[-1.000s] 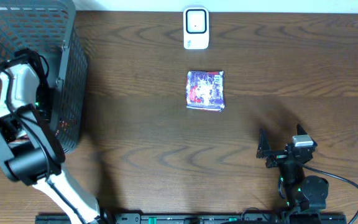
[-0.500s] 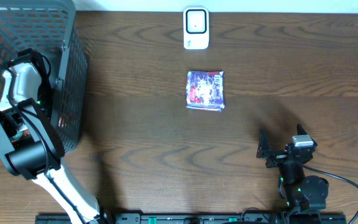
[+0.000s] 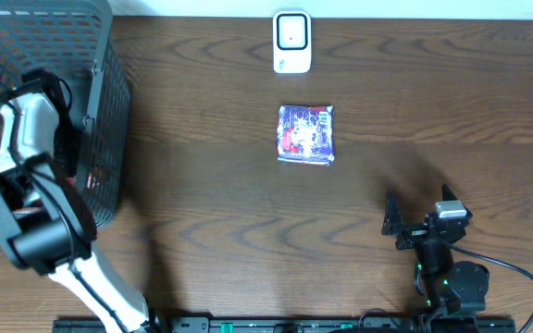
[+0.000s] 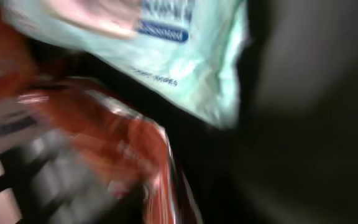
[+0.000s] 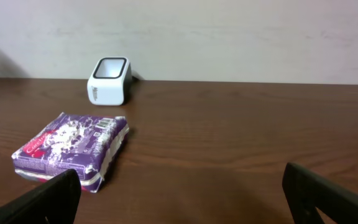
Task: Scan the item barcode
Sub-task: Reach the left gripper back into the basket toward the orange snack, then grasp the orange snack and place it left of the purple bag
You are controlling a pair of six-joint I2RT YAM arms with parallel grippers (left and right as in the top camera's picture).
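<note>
A purple printed packet point(image 3: 305, 134) lies flat in the middle of the table, also seen in the right wrist view point(image 5: 73, 149). The white barcode scanner point(image 3: 291, 42) stands behind it at the far edge point(image 5: 109, 79). My left arm point(image 3: 28, 139) reaches down into the grey mesh basket point(image 3: 100, 111); its gripper is hidden there. The blurred left wrist view shows a pale green packet point(image 4: 185, 56) and a red-orange packet point(image 4: 123, 143) close up, with no fingers distinct. My right gripper point(image 3: 421, 217) rests open near the front right, nothing between its fingers point(image 5: 39, 202).
The basket takes up the table's far left corner and holds several packets. Dark wooden tabletop point(image 3: 211, 213) lies between the basket, the purple packet and the right arm. A pale wall point(image 5: 229, 37) runs behind the scanner.
My left arm has shifted slightly inside the basket, and its wrist view is motion-blurred. The purple packet, scanner and right arm have not moved.
</note>
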